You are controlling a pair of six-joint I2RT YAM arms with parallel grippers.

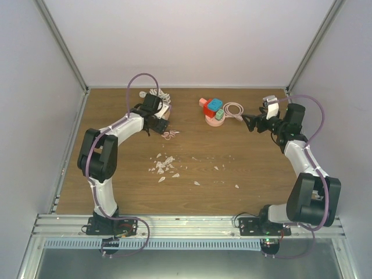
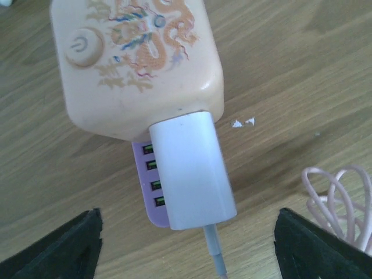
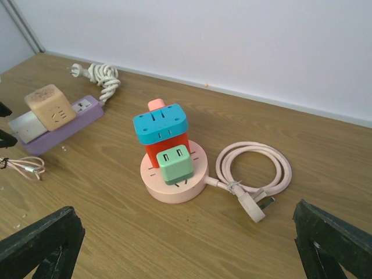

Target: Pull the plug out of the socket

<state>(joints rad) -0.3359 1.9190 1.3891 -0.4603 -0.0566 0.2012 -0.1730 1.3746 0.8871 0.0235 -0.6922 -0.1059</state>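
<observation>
Left gripper (image 2: 186, 244) open astride white plug (image 2: 192, 174), not touching; plug seated in purple socket strip (image 2: 148, 192). Right gripper (image 3: 192, 244) open.

Tool (image 3: 186, 244) fingers wide apart; stacked cube adapters (image 3: 165, 142) on round pink socket (image 3: 173, 177), purple strip (image 3: 61, 125) far left.

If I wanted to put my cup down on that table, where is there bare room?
Bare wood lies in the middle, between the purple power strip and the round pink socket, and along the near right. White scraps litter the centre-left; both gadgets crowd the back.
</observation>
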